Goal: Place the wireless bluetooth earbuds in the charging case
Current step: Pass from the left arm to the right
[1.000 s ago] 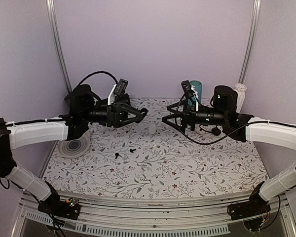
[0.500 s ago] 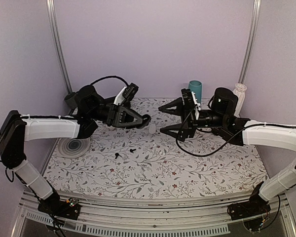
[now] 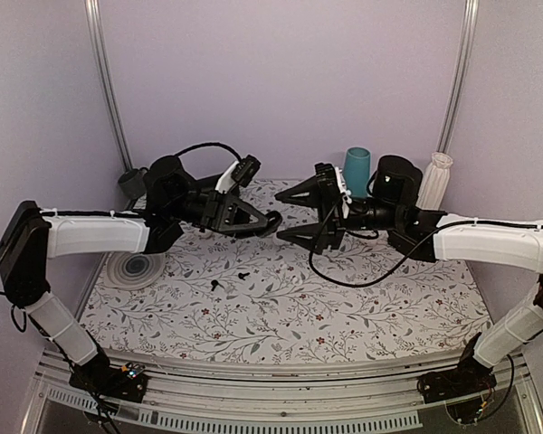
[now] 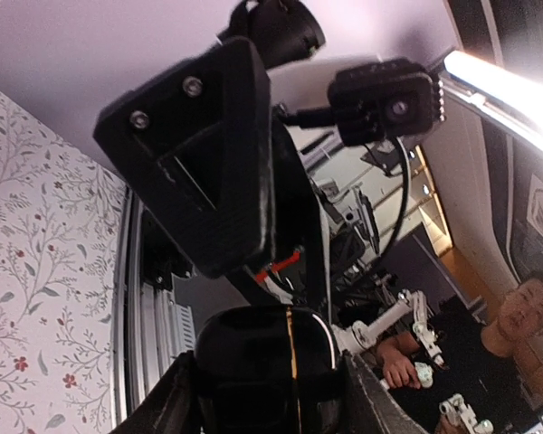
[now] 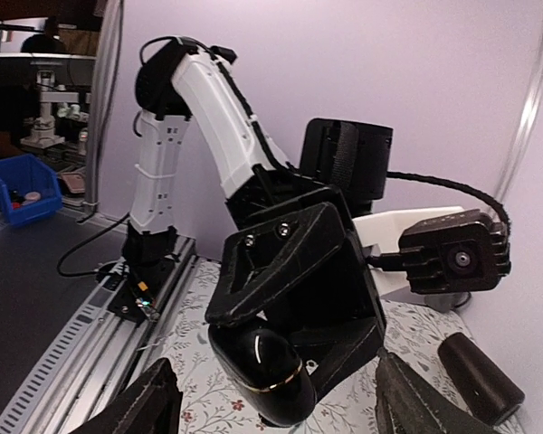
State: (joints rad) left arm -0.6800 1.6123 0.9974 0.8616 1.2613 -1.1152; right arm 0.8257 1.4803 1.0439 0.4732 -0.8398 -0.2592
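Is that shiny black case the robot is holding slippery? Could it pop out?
Probably slippery: the charging case looks glossy and rounded, so it could squirm out of the left gripper. It's likely hard and stiff, since it shows no squashing where it's pinched. Set down, it might rock or slide on its curved shell.

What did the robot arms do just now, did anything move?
The right claw swung left toward the left claw, and its two fingers now stand wide open facing the charging case. The left claw slid a little to the right and kept its grip on the case. The two earbuds stayed lying on the table.
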